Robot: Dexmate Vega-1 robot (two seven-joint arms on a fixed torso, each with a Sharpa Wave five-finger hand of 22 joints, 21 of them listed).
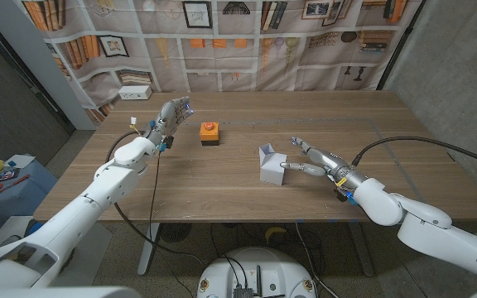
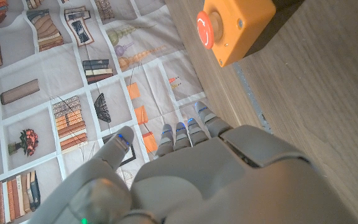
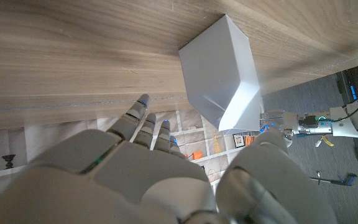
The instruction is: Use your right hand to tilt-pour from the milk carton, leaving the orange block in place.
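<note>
The white milk carton [image 1: 272, 165] stands upright near the table's middle, its folded top towards my right hand. My right hand [image 1: 316, 161] is just to its right with fingers spread; the thumb tip reaches the carton's side and nothing is gripped. In the right wrist view the carton [image 3: 221, 70] stands just past my fingertips [image 3: 143, 107]. The orange block [image 1: 210, 132] with a red button sits to the carton's far left. My left hand [image 1: 171, 116] is held up left of the block, fingers straight and holding nothing. The left wrist view shows the block [image 2: 236, 26] beyond my left hand [image 2: 229, 180].
A small white box [image 1: 136, 93] lies at the table's far left corner. A black cable [image 1: 412, 142] arcs over the table behind my right arm. A printed bookshelf backdrop [image 1: 247, 33] hangs along the far edge.
</note>
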